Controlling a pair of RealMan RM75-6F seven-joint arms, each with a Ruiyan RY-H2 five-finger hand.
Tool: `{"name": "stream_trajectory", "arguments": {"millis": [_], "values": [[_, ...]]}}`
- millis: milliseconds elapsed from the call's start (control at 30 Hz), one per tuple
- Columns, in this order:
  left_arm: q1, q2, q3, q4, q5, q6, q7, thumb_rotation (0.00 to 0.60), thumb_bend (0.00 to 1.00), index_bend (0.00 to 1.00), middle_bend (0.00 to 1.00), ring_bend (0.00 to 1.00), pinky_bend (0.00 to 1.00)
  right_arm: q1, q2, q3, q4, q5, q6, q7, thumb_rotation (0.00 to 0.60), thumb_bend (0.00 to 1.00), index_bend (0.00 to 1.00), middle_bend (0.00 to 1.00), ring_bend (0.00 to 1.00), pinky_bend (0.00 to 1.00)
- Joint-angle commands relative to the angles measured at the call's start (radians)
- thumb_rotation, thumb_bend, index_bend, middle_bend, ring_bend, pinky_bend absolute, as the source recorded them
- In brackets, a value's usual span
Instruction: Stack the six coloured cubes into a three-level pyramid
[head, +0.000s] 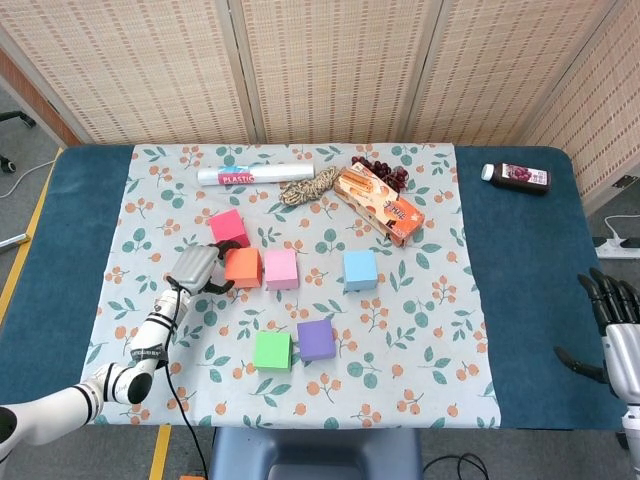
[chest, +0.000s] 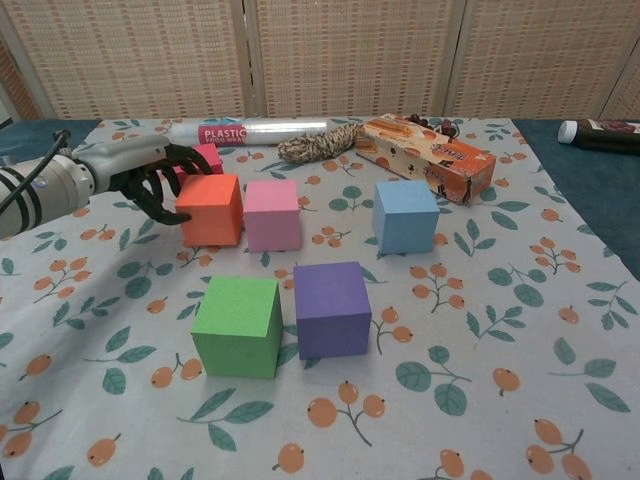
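At the cloth's nine o'clock side, the left hand (chest: 140, 178) rests curled fingers against the orange cube (chest: 210, 209), now just beside the pink cube (chest: 272, 214); whether it truly grips, I cannot tell. The cubes look light, rigid, matte foam; take opposite flat faces. The right hand (head: 617, 335), at four o'clock, hangs empty, fingers apart.

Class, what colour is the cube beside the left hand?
Orange cube, clearest in the chest view.
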Motion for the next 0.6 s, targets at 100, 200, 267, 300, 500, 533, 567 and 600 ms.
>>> {"name": "stream_trajectory", "arguments": {"millis": [100, 200, 267, 300, 500, 533, 567, 600], "values": [[-0.005, -0.006, 0.001, 0.006, 0.000, -0.003, 0.002, 0.600, 0.32, 0.24, 0.33, 0.35, 0.40, -0.004, -0.003, -0.001, 0.004, 0.003, 0.002, 0.004, 0.600, 0.00, 0.00, 0.00, 0.00, 0.00], [-0.007, -0.011, 0.000, 0.008, 0.000, 0.000, 0.004, 0.600, 0.32, 0.24, 0.33, 0.35, 0.40, -0.006, -0.003, -0.001, 0.007, 0.003, 0.004, 0.006, 0.600, 0.00, 0.00, 0.00, 0.00, 0.00], [-0.010, -0.013, 0.000, 0.007, 0.000, -0.002, 0.006, 0.600, 0.32, 0.24, 0.33, 0.35, 0.40, -0.007, -0.004, -0.001, 0.009, 0.004, 0.004, 0.008, 0.600, 0.00, 0.00, 0.00, 0.00, 0.00], [-0.010, -0.013, 0.000, 0.006, 0.000, -0.002, 0.006, 0.600, 0.32, 0.24, 0.33, 0.35, 0.40, -0.008, -0.004, -0.001, 0.010, 0.004, 0.004, 0.009, 0.600, 0.00, 0.00, 0.00, 0.00, 0.00], [-0.018, -0.020, 0.001, 0.004, -0.003, -0.005, 0.016, 0.600, 0.32, 0.24, 0.33, 0.35, 0.40, -0.011, -0.004, 0.000, 0.014, 0.007, 0.005, 0.014, 0.600, 0.00, 0.00, 0.00, 0.00, 0.00], [-0.018, -0.021, 0.000, 0.004, -0.004, -0.005, 0.018, 0.600, 0.32, 0.24, 0.33, 0.35, 0.40, -0.011, -0.004, 0.000, 0.015, 0.007, 0.005, 0.014, 0.600, 0.00, 0.00, 0.00, 0.00, 0.00], [-0.019, -0.022, 0.001, 0.005, -0.004, -0.004, 0.020, 0.600, 0.32, 0.24, 0.33, 0.35, 0.40, -0.012, -0.004, 0.000, 0.015, 0.008, 0.005, 0.014, 0.600, 0.00, 0.00, 0.00, 0.00, 0.00], [-0.020, -0.024, 0.000, 0.006, -0.005, -0.003, 0.022, 0.600, 0.32, 0.24, 0.33, 0.35, 0.40, -0.012, -0.004, 0.000, 0.016, 0.008, 0.005, 0.014, 0.600, 0.00, 0.00, 0.00, 0.00, 0.00]]}}
